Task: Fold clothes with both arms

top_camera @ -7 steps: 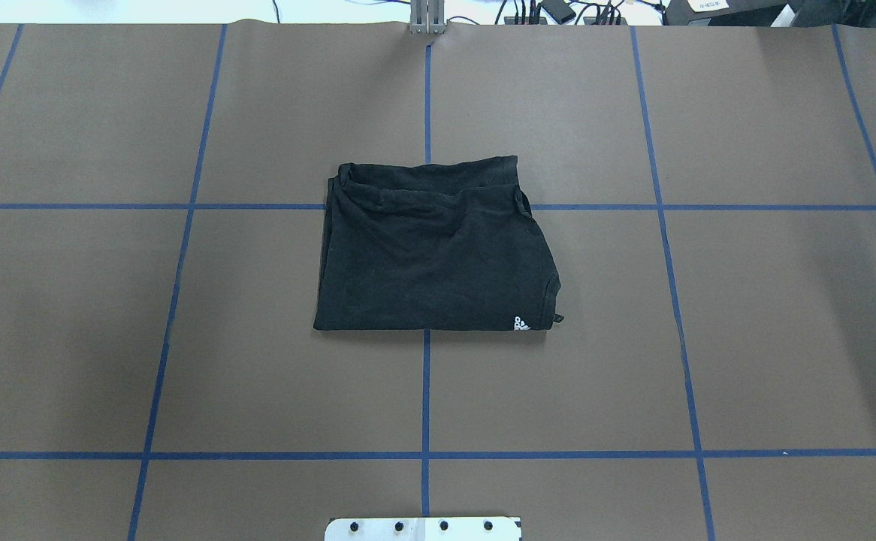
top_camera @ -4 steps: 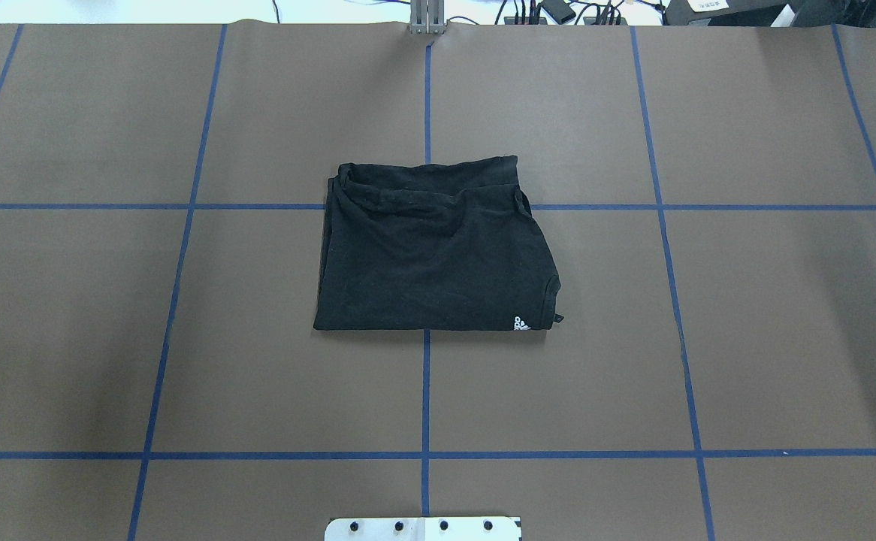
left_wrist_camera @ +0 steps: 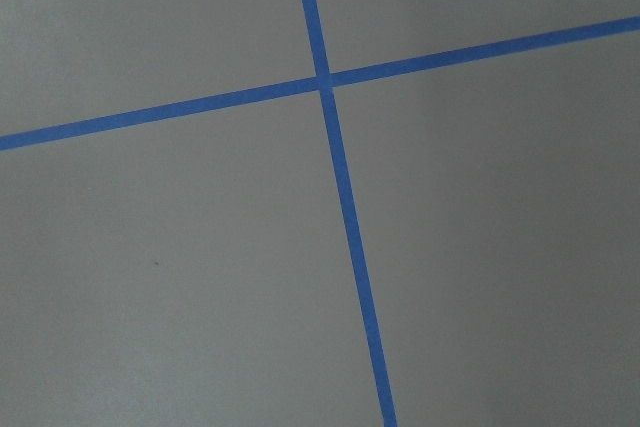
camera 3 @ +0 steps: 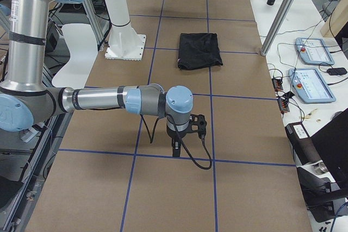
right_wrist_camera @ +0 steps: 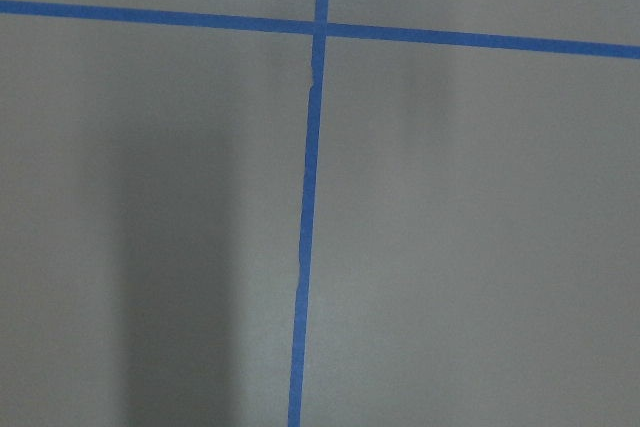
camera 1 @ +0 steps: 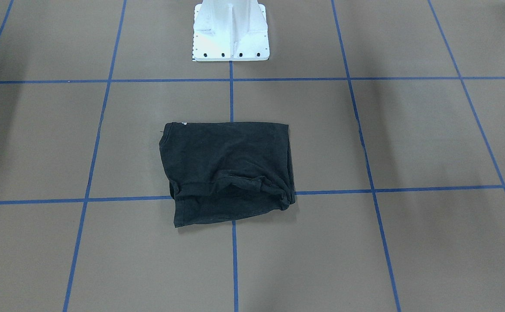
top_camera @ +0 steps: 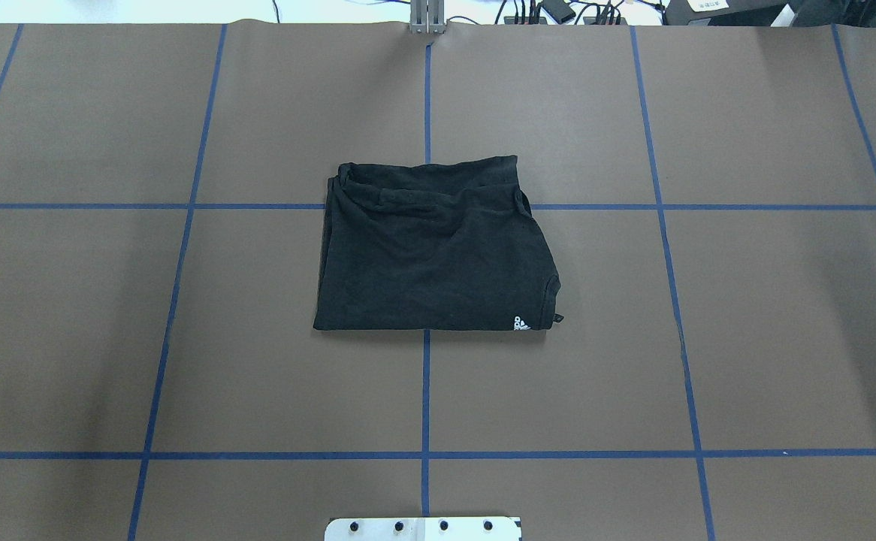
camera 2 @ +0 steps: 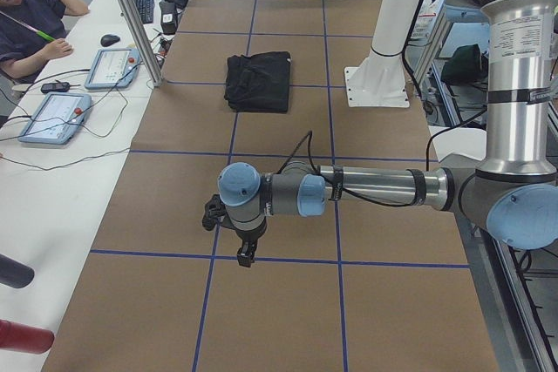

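While two arms (camera 2: 375,187) (camera 3: 103,100) hover apart, one T-shirt (top_camera: 430,255) lies folded — black.

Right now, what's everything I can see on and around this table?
T-shirt: one, black, folded, table centre.
Table cover: one, brown with blue tape grid.
Pedestal base: one, white, robot's edge of table.
Teach pendants: two, blue-grey, side bench.
Person: one, seated at bench.
Left arm: one, silver-grey, over table's left end; left tool black, pointing down.
Right arm: one, silver-grey, over right end; right tool black, pointing down.
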Available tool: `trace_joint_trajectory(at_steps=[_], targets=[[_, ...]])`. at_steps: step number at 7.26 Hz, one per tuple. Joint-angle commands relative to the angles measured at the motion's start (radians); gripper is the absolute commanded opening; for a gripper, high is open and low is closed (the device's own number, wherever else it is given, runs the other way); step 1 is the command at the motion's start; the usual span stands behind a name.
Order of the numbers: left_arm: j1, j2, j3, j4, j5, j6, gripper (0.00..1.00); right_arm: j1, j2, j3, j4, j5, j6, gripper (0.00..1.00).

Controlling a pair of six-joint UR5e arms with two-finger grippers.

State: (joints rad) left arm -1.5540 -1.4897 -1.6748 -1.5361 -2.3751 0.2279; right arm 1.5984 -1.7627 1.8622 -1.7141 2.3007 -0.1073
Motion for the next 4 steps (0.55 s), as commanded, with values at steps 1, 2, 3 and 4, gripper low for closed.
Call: trace_joint_trajectory(at_steps=[1, 2, 3, 4], targets=[[-0.005, 0.000, 0.016, 0.010, 0.001, 0.010, 1.00, 0.000, -0.006, 0.000, 0.014, 0.002, 0.004, 1.00], [-0.011, 0.000, 0.006, 0.010, 0.001, 0.011, 1.00, 0.000, -0.006, 0.002, 0.014, 0.002, 0.009, 1.00], [-0.023, 0.003, -0.003, 0.007, 0.001, 0.011, 1.00, 0.000, -0.004, 0.002, 0.014, 0.002, 0.020, 1.00], [-0.023, 0.006, -0.016, 0.004, 0.002, 0.014, 1.00, 0.000, -0.004, 0.002, 0.014, 0.002, 0.020, 1.00]])
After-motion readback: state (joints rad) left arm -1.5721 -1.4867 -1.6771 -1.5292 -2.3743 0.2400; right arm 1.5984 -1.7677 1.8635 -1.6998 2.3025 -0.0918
